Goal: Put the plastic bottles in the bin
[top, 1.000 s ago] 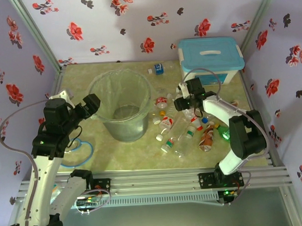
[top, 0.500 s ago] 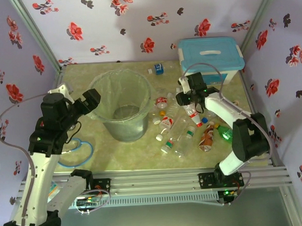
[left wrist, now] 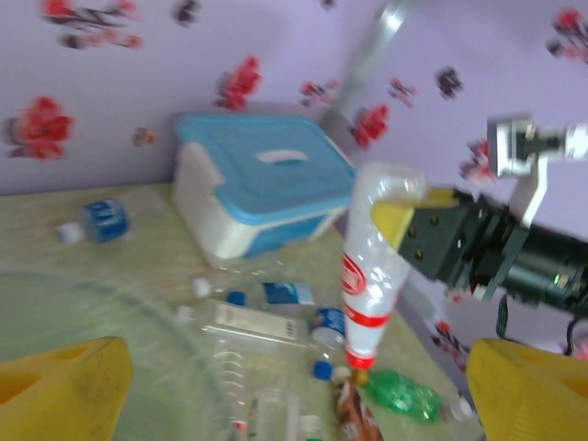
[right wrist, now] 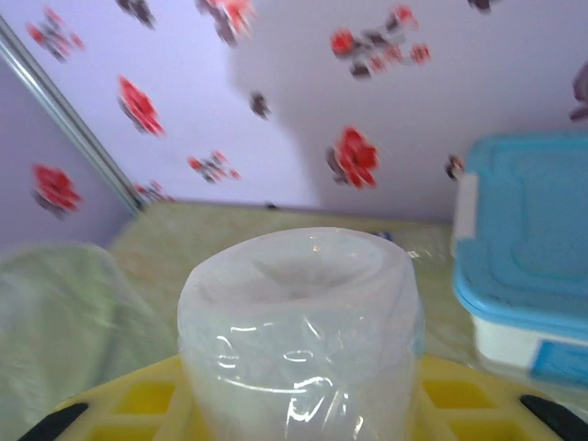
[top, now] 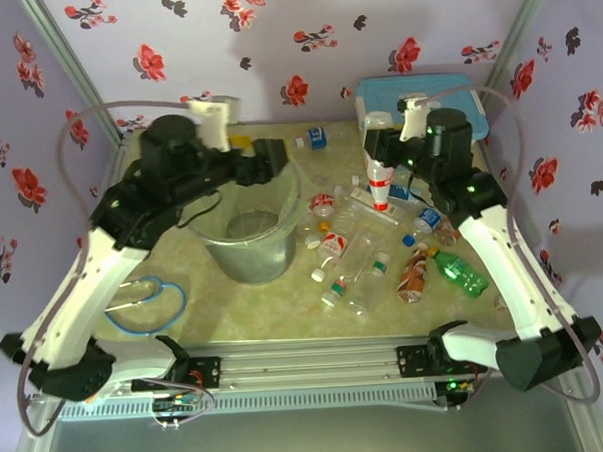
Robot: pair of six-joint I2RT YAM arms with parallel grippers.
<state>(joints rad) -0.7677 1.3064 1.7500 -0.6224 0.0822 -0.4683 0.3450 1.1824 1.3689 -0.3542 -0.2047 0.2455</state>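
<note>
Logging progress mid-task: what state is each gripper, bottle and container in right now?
Right gripper: shut on red-labelled bottle, cap down.
Left gripper: open, empty.
Bin: upright, bag-lined.
White box: lid closed.
Green bottle: lying on its side.

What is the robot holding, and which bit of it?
The right tool holds a clear plastic bottle by its bottom end; it hangs upside down, red cap lowest. The left tool is open, holding nothing.
</note>
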